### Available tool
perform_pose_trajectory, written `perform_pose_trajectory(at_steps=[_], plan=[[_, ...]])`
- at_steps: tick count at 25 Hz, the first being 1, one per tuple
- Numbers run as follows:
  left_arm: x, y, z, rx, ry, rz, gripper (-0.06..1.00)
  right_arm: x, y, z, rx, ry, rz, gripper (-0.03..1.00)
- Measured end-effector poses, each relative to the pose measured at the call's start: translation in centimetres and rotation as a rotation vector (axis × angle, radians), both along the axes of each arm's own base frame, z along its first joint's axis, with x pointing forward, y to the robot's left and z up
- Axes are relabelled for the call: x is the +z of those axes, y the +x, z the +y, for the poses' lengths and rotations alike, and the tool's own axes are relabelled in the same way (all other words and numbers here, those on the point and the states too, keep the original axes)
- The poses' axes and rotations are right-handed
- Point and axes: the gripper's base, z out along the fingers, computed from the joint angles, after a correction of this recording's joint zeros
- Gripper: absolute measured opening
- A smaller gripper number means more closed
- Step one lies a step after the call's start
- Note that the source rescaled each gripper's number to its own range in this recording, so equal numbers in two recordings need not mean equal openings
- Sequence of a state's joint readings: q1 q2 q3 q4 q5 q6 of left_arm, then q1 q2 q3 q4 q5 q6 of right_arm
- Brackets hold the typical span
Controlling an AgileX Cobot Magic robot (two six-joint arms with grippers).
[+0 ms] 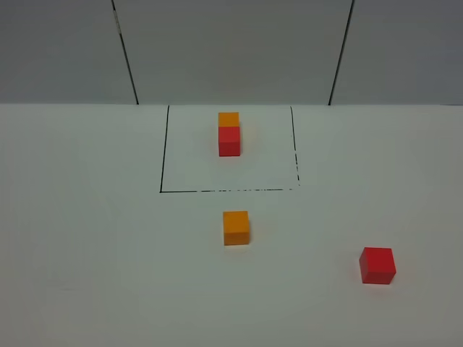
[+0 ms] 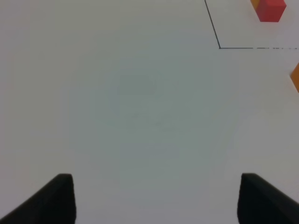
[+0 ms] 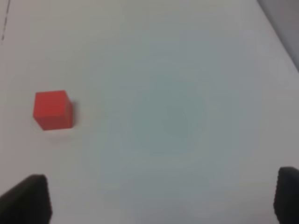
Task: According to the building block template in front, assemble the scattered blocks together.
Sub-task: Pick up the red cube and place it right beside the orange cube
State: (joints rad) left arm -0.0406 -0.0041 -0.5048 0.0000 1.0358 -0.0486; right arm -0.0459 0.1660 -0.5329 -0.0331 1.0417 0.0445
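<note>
- The left gripper (image 2: 159, 200) is holding its two black fingers (image 2: 60, 200) wide apart. Nothing is sitting between them but bare white table (image 2: 140, 116).
- The right gripper (image 3: 156, 200) is spreading its fingers (image 3: 28, 200) wider again. It is gripping nothing, and only table is showing in the gap.
- The red cube (image 3: 53, 109) is lying ahead of the right fingers, off their centre line and far closer to one finger than to the other. It is resting flat on the table, touching neither finger.
- The orange cube (image 2: 295, 77) is just showing at the edge of the left wrist view. It is sitting ahead of the left fingers and well out to one side, beyond the line of the nearer finger.
- The two loose cubes are lying well apart from each other, both outside the black frame (image 1: 165, 148). The orange one is sitting just in front of the frame's near line.
- Farthest from both pairs of fingers, the template (image 1: 229, 134) is standing inside the frame. Its orange cube and red cube are touching in a short bar, the red one nearer to the fingers.
- A corner of the frame is reaching into the left wrist view, far ahead of the left fingers.
</note>
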Motion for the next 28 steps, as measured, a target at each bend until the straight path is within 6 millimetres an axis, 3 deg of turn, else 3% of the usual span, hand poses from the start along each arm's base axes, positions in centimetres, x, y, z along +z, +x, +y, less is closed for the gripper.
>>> perform_pose_trajectory(at_steps=[3, 8, 10, 15, 21, 28], plan=[[0.0, 0.0, 0.0, 0.0, 0.0, 0.0, 0.57, 1.4, 2.7, 0.6, 0.083, 0.023, 0.083, 1.0], [0.0, 0.0, 0.0, 0.0, 0.0, 0.0, 0.57, 2.3, 9.6, 1.1, 0.168, 0.084, 0.264, 1.0], [0.0, 0.0, 0.0, 0.0, 0.0, 0.0, 0.57, 1.8, 12.5, 1.2, 0.174, 0.114, 0.344, 1.0], [0.0, 0.0, 0.0, 0.0, 0.0, 0.0, 0.57, -1.6, 19.2, 1.4, 0.172, 0.174, 0.575, 1.0], [0.0, 0.0, 0.0, 0.0, 0.0, 0.0, 0.57, -5.4, 23.6, 5.0, 0.228, 0.129, 0.693, 1.0], [0.0, 0.0, 0.0, 0.0, 0.0, 0.0, 0.57, -9.1, 26.2, 9.0, 0.175, -0.004, 0.754, 1.0]])
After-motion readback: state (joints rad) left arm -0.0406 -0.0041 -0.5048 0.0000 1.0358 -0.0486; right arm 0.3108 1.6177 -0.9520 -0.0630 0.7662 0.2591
